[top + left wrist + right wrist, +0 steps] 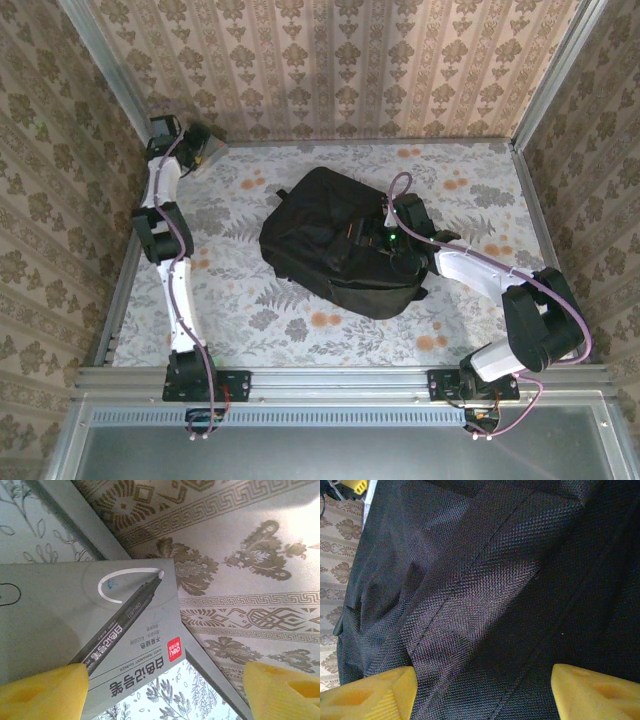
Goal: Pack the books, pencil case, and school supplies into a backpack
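One backpack (335,250) lay near the middle of the table (250,320). It was black and soft, of coarse woven fabric with long stitched seams and shallow folds. One box (75,620) of school supplies was grey card. It was printed with a dark marker, a white drawn arc, Chinese lettering and a small red logo.

Backpack position: directly under the right gripper (482,675), which reached onto its right half. The jaws stood wide apart and clamped nothing. Black fabric spanned the whole gap between the two yellow pads (375,695).

Box position: at the far left corner of the table, just beside the wall (240,555) and the grey rail (215,680). The left gripper (165,675) pointed at it with its jaws spread wide, so the box was not grasped. The left pad (45,695) overlapped the box's near corner. The right pad (285,690) stood well clear of the box, with rail and wall showing between them.

Limits of view:
- Whether the right gripper's pads touched the fabric could not be told.
- The backpack's zips and opening could not be made out, and the wrist view cut off most of its outline.
- The box's lower edge was cut off by the frame and the left pad.
- Whether the box lay flat or leaned on the wall could not be told.
- Whether the left pad touched the box could not be told.
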{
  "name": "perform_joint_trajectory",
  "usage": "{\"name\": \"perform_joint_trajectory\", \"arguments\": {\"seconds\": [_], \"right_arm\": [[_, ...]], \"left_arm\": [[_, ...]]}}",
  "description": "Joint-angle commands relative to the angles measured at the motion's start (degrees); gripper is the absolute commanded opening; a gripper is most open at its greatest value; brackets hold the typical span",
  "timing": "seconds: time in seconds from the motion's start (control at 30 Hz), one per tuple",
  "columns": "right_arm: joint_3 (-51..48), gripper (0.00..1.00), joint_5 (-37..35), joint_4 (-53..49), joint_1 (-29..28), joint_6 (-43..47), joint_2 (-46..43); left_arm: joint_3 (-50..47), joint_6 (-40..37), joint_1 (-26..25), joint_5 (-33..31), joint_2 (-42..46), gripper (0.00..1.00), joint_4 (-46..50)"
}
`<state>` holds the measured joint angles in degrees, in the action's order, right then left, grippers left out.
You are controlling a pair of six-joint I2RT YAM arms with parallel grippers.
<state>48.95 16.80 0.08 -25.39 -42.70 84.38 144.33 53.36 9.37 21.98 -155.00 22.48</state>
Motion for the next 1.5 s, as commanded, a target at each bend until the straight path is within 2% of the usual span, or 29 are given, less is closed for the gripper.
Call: {"name": "perform_joint_trajectory", "arguments": {"seconds": [0.0,0.1,0.23,0.37,0.7,0.8,0.93,1.0,1.07,1.13,1.2,1.3,1.47], "right_arm": [[-0.15,0.73,1.40,1.07,-0.45,-1.47,-1.68],[-1.04,0.73,0.86,0.86,-0.46,-1.68,-3.65],[-2.32,0.73,0.58,0.54,-0.45,-2.11,-6.94],[-3.91,0.73,0.26,0.05,-0.56,-2.36,-10.19],[-7.66,0.73,-1.42,-3.49,-1.20,-1.42,-20.41],[-8.96,0.74,-1.10,-3.92,-1.40,-1.51,-22.33],[-11.43,0.74,-1.65,-3.94,-1.62,-1.60,-24.63],[-12.37,0.74,-1.83,-3.94,-1.68,-1.60,-25.61],[-13.47,0.74,-1.93,-3.40,-1.88,-1.64,-26.18],[-14.43,0.74,-1.83,-2.84,-1.95,-2.01,-26.52],[-15.35,0.74,-1.44,-1.89,-2.03,-2.55,-26.79],[-15.83,0.74,-0.88,-1.13,-2.25,-2.71,-27.07],[-13.97,0.74,0.37,-2.71,-4.04,0.02,-27.34]], "left_arm": [[-5.54,3.35,1.16,0.26,1.45,0.82,8.34],[-12.22,5.04,1.01,0.87,5.45,0.83,7.34],[-18.17,7.39,0.84,0.96,10.22,0.84,11.08],[-28.42,8.87,0.17,1.58,17.38,0.84,12.28],[-73.80,20.13,-3.04,-4.82,45.50,0.85,7.07],[-82.81,21.71,-5.30,-5.56,54.04,0.86,5.25],[-86.48,19.03,-6.75,-8.58,65.02,0.89,8.63],[-85.77,13.10,-6.08,-11.39,69.78,0.91,9.85],[-82.87,3.39,-5.63,-14.24,71.65,0.92,11.16],[-78.81,-7.67,-5.65,-17.01,70.87,0.93,13.46],[-76.92,-14.36,-5.54,-18.02,69.15,0.94,13.53],[-75.68,-17.10,-3.77,-16.60,64.47,0.95,13.81],[-74.40,-16.85,-1.37,-11.00,56.68,0.95,13.72]]}}
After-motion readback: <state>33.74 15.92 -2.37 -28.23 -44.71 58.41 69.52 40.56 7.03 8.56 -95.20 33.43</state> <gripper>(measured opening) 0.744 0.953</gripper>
